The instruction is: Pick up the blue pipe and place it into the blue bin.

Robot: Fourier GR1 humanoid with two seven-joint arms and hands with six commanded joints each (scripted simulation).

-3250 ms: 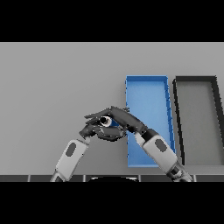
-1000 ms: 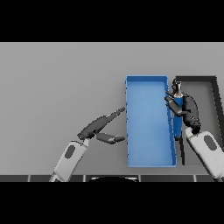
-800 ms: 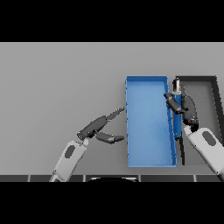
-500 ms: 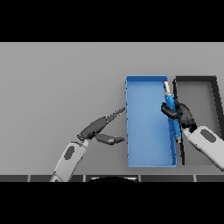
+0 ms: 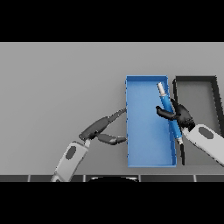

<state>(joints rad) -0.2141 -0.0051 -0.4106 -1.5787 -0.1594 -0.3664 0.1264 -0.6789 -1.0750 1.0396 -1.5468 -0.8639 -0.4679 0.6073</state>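
The right hand [image 5: 180,114] had its fingers curled round the blue pipe [image 5: 169,113], holding it lengthwise along the right wall of the blue bin [image 5: 148,158], apparently so it would drop inside rather than into the dark bin [image 5: 195,79] just beside. The left hand [image 5: 101,129], fingers relaxed and empty, rested on the grey table [image 5: 57,83] by the blue bin's left wall.

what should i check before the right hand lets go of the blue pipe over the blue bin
1. Right hand curled round blue pipe: ok.
2. Pipe over the blue bin: mostly, along its right side.
3. Pipe low enough to release: cannot tell, height unclear.
4. Pipe clear of the black bin: no, lower end over its left wall.
5. Left hand outside the blue bin: ok, open, beside its left wall.
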